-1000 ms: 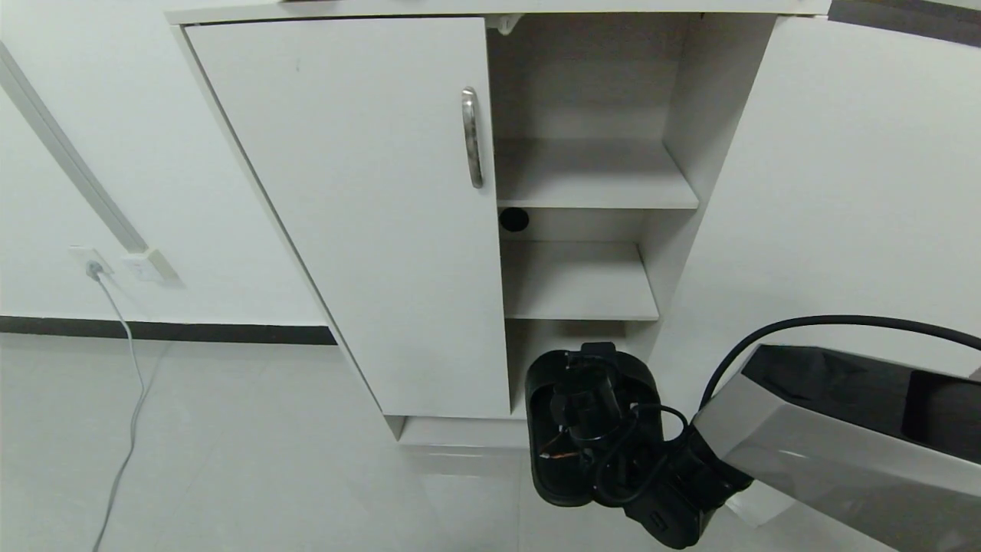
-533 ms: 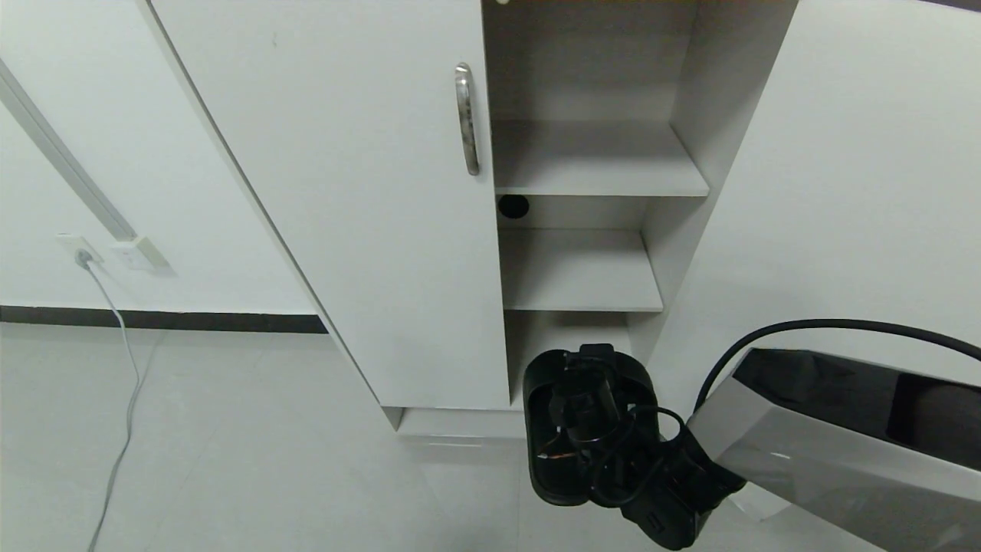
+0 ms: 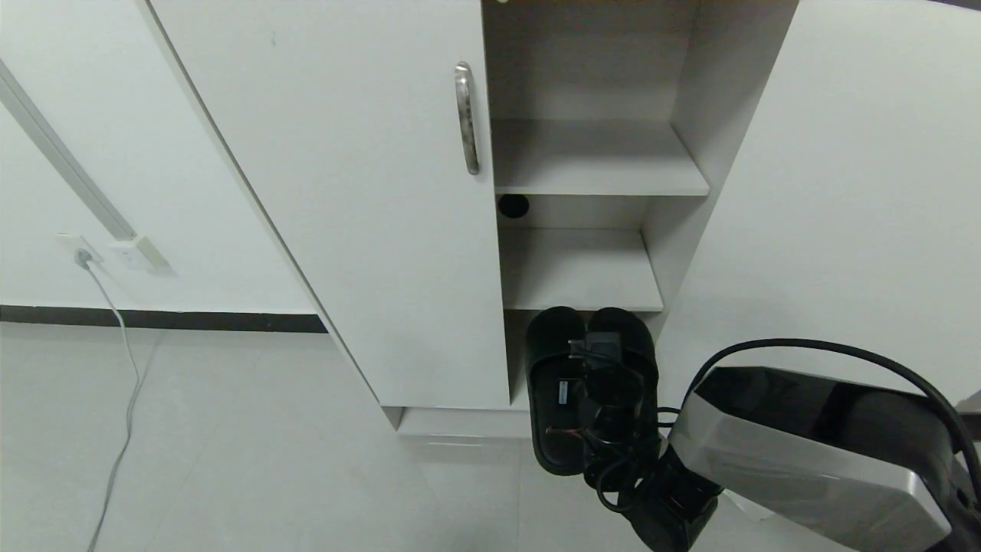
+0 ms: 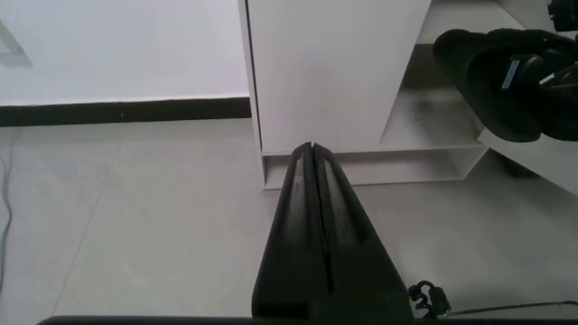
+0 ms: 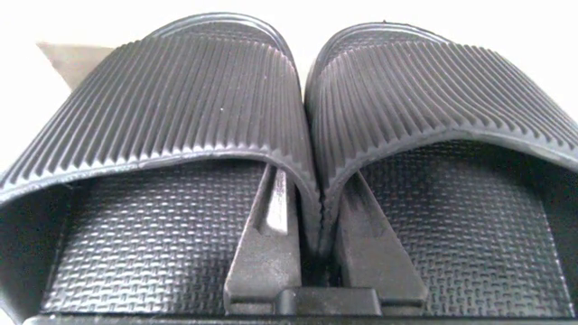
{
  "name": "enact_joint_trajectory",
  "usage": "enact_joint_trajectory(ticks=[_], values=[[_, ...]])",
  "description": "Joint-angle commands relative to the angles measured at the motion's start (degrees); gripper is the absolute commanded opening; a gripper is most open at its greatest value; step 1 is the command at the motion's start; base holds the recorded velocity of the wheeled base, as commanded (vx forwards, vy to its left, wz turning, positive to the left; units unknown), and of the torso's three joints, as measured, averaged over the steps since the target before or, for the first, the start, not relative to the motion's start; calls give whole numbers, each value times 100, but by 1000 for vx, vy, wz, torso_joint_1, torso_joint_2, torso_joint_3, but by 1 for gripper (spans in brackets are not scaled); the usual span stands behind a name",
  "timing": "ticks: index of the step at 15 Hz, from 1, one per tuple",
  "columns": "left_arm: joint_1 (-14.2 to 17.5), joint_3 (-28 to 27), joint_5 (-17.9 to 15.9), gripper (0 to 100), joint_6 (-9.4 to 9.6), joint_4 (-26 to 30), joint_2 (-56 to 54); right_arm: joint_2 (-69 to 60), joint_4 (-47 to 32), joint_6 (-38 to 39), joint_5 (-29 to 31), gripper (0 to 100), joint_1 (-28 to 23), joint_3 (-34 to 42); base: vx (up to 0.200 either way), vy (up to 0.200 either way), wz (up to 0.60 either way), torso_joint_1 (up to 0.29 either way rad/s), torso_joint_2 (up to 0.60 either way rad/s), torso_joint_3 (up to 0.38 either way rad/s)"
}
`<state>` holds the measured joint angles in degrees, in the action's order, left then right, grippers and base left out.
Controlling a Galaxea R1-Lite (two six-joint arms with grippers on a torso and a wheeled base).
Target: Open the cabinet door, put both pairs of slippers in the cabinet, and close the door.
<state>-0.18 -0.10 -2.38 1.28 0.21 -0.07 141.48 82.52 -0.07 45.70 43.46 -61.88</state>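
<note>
Pinching black slippers (image 3: 552,345) by adjoining inner walls in right gripper (image 5: 314,226) — carrying both as one, toes aimed at cabinet (image 3: 690,92) bottom compartment. Left gripper (image 4: 312,158) closed, empty.

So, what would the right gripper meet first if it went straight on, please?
Holding the black slippers, the right gripper points into the cabinet's bottom compartment; the way in looks free as far as shown, though depth is unclear.
</note>
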Motion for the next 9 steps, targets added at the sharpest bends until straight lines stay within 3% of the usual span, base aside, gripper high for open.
enact_joint_trajectory(ticks=[1, 8, 9], values=[[1, 1, 0, 0, -5, -3, 7, 178, 326, -256, -9, 0, -31, 9, 0, 0, 0, 0, 0, 0], [1, 1, 0, 0, -5, 6, 7, 187, 414, -335, -18, 0, -39, 9, 0, 0, 0, 0, 0, 0], [1, 1, 0, 0, -5, 6, 7, 178, 414, -335, -18, 0, -39, 0, 200, 0, 0, 2, 2, 7]])
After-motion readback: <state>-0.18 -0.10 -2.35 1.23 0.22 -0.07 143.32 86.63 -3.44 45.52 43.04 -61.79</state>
